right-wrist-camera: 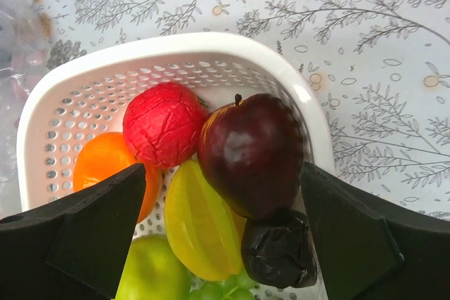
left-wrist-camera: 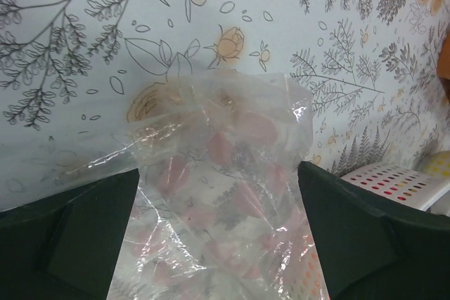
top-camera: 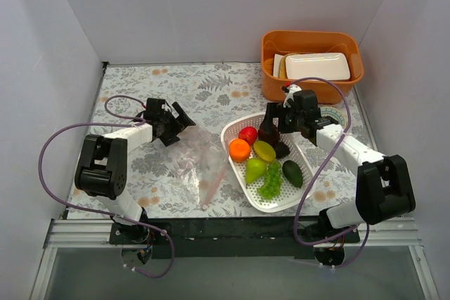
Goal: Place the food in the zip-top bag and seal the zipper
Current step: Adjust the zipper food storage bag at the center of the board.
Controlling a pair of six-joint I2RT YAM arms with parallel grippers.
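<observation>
Clear zip-top bag: thin, crinkly, floppy, surely featherlight; I'd pinch the stiffer zipper edge
Where: lying on the counter, just beside the basket
Pointing: mouth faces the basket, zipper runs near-to-far, slightly slanted
Left end effector: spread, straddling the bag
Right end effector: spread over the maroon fruit

The bag is seen to be thin clear plastic, crinkled and shiny. The basket is made of white perforated plastic, smooth and faintly glossy. A smooth, highly glossy skin is shown by the dark maroon fruit. The red fruit is covered by a cracked, duller surface. The table cover is printed and matt.
</observation>
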